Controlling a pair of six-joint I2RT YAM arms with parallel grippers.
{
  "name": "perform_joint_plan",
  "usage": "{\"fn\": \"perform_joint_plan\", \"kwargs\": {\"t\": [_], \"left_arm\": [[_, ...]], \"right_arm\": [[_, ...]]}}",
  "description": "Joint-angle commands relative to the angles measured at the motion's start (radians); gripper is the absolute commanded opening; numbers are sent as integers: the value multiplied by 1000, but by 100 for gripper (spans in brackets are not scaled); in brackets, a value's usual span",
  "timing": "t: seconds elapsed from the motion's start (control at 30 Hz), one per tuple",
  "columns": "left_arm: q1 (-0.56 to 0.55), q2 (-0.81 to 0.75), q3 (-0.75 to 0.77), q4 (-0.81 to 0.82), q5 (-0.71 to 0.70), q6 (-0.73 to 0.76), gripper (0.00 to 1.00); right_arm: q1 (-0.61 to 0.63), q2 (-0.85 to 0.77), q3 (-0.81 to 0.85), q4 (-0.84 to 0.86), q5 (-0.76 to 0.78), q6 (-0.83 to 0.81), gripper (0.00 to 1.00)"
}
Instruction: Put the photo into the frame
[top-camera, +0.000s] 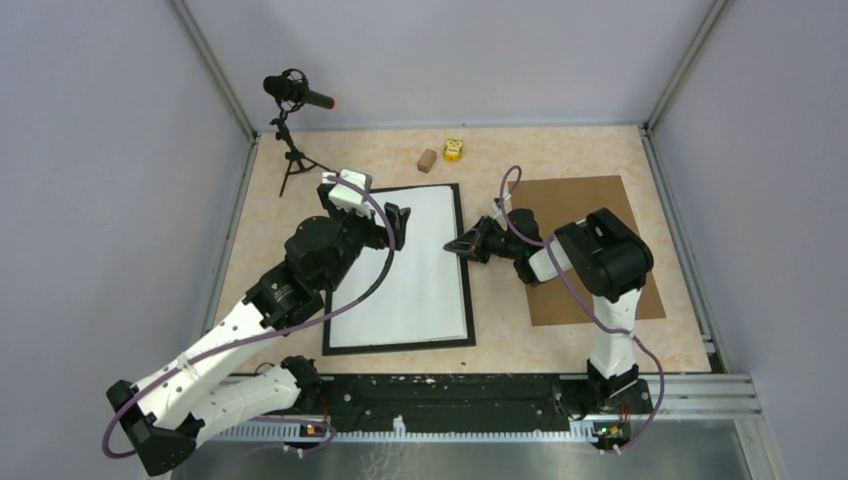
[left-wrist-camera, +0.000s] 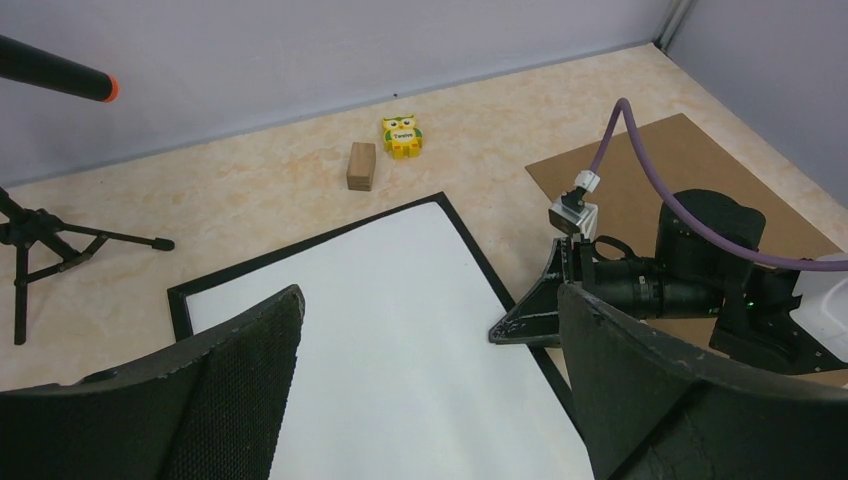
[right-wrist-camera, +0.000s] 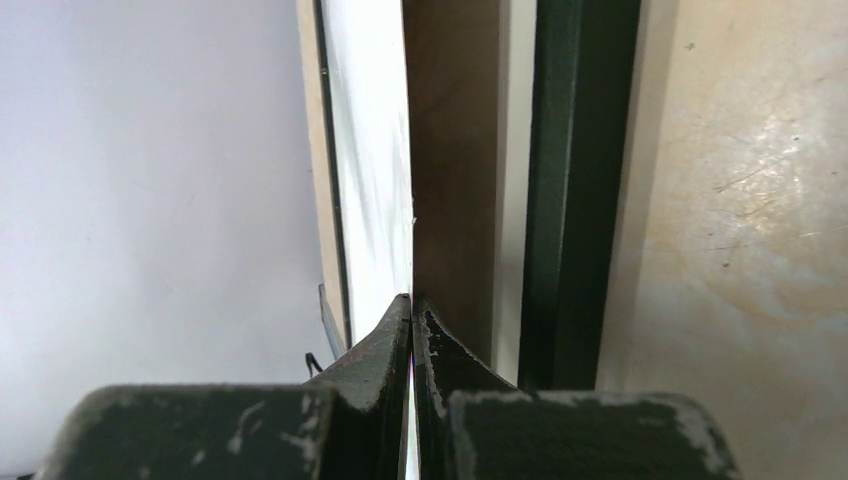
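The photo (top-camera: 405, 265) lies white back up inside the black frame (top-camera: 400, 346) on the table. It also shows in the left wrist view (left-wrist-camera: 400, 330), with the frame's far bar (left-wrist-camera: 310, 245) behind it. My right gripper (top-camera: 458, 245) is shut on the photo's right edge. In the right wrist view its fingertips (right-wrist-camera: 411, 300) pinch the thin sheet (right-wrist-camera: 375, 180) just beside the frame's right bar (right-wrist-camera: 575, 180). My left gripper (top-camera: 397, 222) is open and empty, hovering over the photo's far part (left-wrist-camera: 430, 300). The printed side is hidden.
The brown cardboard backing board (top-camera: 590, 250) lies to the right, under the right arm. A small wooden block (top-camera: 427, 160) and a yellow owl toy (top-camera: 453, 150) sit at the back. A microphone on a tripod (top-camera: 295, 95) stands at the back left.
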Motion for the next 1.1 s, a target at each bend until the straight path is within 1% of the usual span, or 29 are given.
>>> {"fn": "perform_joint_plan", "kwargs": {"t": [0.0, 0.03, 0.13, 0.2, 0.27, 0.4, 0.43, 0.5, 0.53, 0.63, 0.7, 0.77, 0.87, 0.93, 0.97, 1.0, 1.03, 1.07], "left_arm": [[6, -12, 3, 40, 13, -9, 99], [6, -12, 2, 39, 14, -10, 99], [6, -13, 4, 37, 18, -12, 99], [7, -13, 4, 38, 21, -14, 99], [8, -12, 4, 37, 20, -15, 99], [7, -14, 5, 35, 23, -18, 99], [9, -16, 5, 35, 25, -20, 99], [9, -16, 5, 35, 30, -22, 99], [7, -15, 5, 35, 32, -24, 99], [8, -13, 4, 35, 45, -30, 99], [7, 5, 3, 39, 56, -24, 99], [8, 38, 10, 33, 88, -24, 99], [8, 125, 40, 17, 183, -39, 99], [8, 222, 100, -38, 272, -78, 99], [8, 272, 135, -91, 326, -116, 99], [8, 323, 167, -121, 394, -156, 99], [7, 365, 188, -134, 492, -201, 99], [6, 407, 195, -120, 572, -244, 99]], "right_arm": [[15, -83, 44, -92, 20, -82, 4], [16, -93, 49, -124, 23, -98, 8], [16, -124, 52, -187, 31, -125, 15], [24, -156, 64, -267, 50, -158, 20], [33, -197, 90, -395, 80, -215, 26], [48, -289, 168, -717, 167, -360, 48], [49, -319, 194, -850, 201, -413, 53], [50, -360, 250, -1053, 291, -499, 63], [50, -390, 270, -1128, 341, -537, 68], [47, -503, 284, -1292, 493, -614, 82], [37, -587, 257, -1364, 595, -651, 89], [7, -660, 215, -1413, 663, -668, 94], [-79, -759, 138, -1446, 670, -673, 99], [-155, -835, 83, -1450, 650, -676, 99], [-200, -859, 58, -1454, 633, -680, 99], [-243, -879, 34, -1454, 612, -683, 99], [-300, -896, 13, -1450, 589, -685, 99], [-335, -906, -8, -1445, 577, -686, 99]]}}
